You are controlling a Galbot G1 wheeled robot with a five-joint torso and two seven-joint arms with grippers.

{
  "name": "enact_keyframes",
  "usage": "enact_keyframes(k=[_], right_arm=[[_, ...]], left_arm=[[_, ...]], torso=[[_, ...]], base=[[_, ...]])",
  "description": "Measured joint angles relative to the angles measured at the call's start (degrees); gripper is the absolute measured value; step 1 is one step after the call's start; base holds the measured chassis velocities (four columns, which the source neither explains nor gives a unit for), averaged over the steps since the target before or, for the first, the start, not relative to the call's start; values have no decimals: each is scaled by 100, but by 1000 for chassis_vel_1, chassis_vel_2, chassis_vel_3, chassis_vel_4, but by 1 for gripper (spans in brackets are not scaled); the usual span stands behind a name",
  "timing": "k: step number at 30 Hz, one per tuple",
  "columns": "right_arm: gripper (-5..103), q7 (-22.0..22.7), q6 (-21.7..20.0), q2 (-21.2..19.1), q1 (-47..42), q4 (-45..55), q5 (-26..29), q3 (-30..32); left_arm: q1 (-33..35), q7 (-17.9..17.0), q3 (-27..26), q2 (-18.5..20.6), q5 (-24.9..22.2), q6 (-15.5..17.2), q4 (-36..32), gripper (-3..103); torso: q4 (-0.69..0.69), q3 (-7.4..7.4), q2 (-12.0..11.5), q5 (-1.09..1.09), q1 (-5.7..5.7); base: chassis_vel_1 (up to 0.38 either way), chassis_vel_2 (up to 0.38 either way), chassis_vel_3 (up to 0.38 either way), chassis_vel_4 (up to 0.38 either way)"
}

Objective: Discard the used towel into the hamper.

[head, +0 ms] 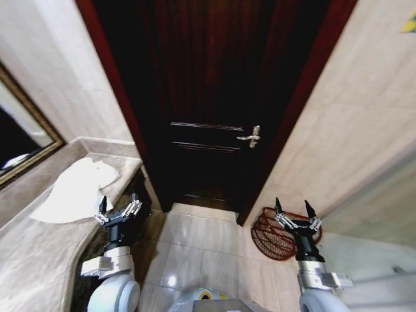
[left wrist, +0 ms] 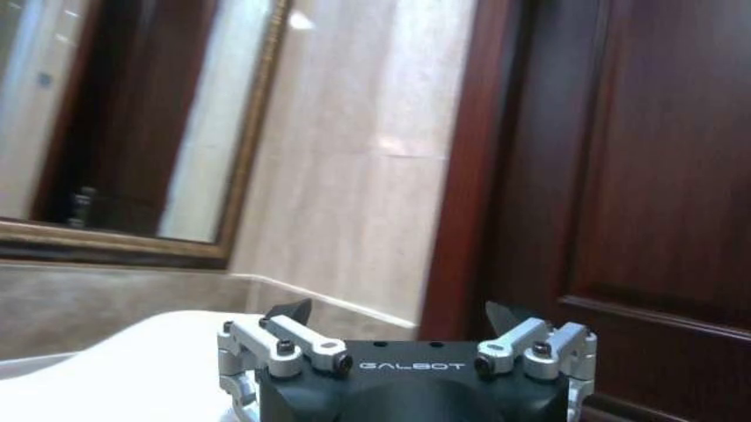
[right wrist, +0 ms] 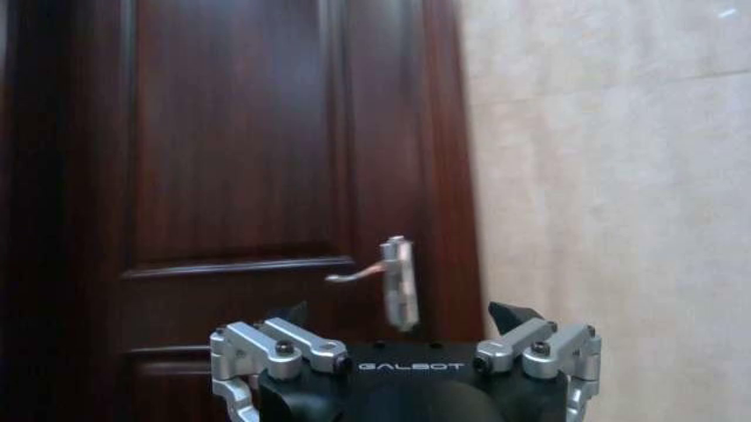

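A crumpled white towel (head: 77, 188) lies on the beige stone counter (head: 32, 260) at my left; its pale edge (left wrist: 129, 374) also shows in the left wrist view. My left gripper (head: 119, 207) is raised and open just off the towel's near right corner, holding nothing. The hamper (head: 278, 233), a dark reddish openwork basket, stands on the floor against the right wall. In front of the hamper my right gripper (head: 295, 214) is held up, open and empty. The wrist views show the left gripper (left wrist: 399, 309) and the right gripper (right wrist: 402, 309) with jaws spread.
A dark wooden door (head: 214, 97) with a silver lever handle (head: 251, 136) is shut straight ahead. A gilt-framed mirror (head: 19, 130) hangs above the counter. Tiled floor (head: 195, 240) lies between the counter and the marble right wall (head: 351, 130).
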Motion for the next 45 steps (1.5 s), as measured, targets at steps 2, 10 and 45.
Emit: enact_keyframes(k=[2,10,45], right_arm=[[100,-7,-2,-2,0,0,0,-12],[100,-29,-21,-64,1,1,-1,-29],[100,-69,138,-80,71,-263,-386,10]], left_arm=[[4,-3,7,-7,8,3,-2,97],[19,-24,32,-47,44,22,-2,97],[-1265,-216,-509,2850,-1987,1128,1063,98]], torso=[[0,0,0,1,0],[-1,0,0,1,0],[-2,0,-1,-1,0]], base=[[110,117,148,138],[119,121,129,130],[46,47,47,44]])
